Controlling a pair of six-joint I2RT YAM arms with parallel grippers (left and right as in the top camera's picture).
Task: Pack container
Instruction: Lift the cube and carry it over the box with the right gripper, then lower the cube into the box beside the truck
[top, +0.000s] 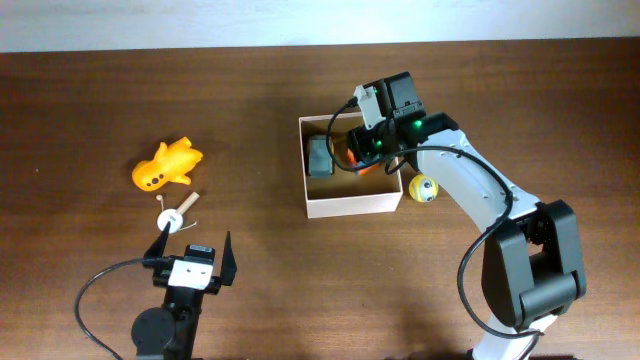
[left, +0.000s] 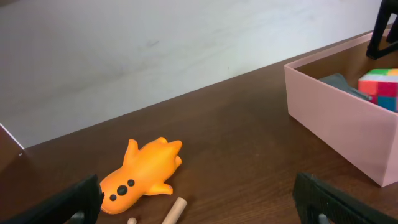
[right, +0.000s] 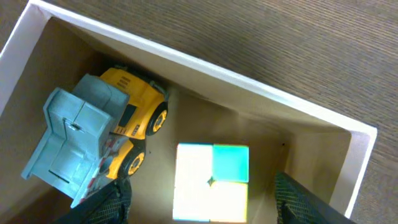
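The container (top: 352, 207) is a shallow white-walled box with a brown inside, at the middle of the table. In it lie a yellow toy truck with a grey-blue bed (right: 99, 134) and a multicoloured cube (right: 211, 182). My right gripper (top: 370, 150) hangs over the box, open. Its fingers stand either side of the cube with a gap on both sides, as the right wrist view shows. My left gripper (top: 192, 247) is open near the front left, holding nothing. The left wrist view shows the container's wall (left: 336, 127) and the cube (left: 380, 87) inside.
An orange soft toy (top: 166, 166) lies on the table at the left, with a small white rattle drum with a wooden handle (top: 180, 212) just in front of it. Both lie just ahead of the left gripper (left: 199, 202). A yellow ball (top: 424, 188) rests outside the container's right wall.
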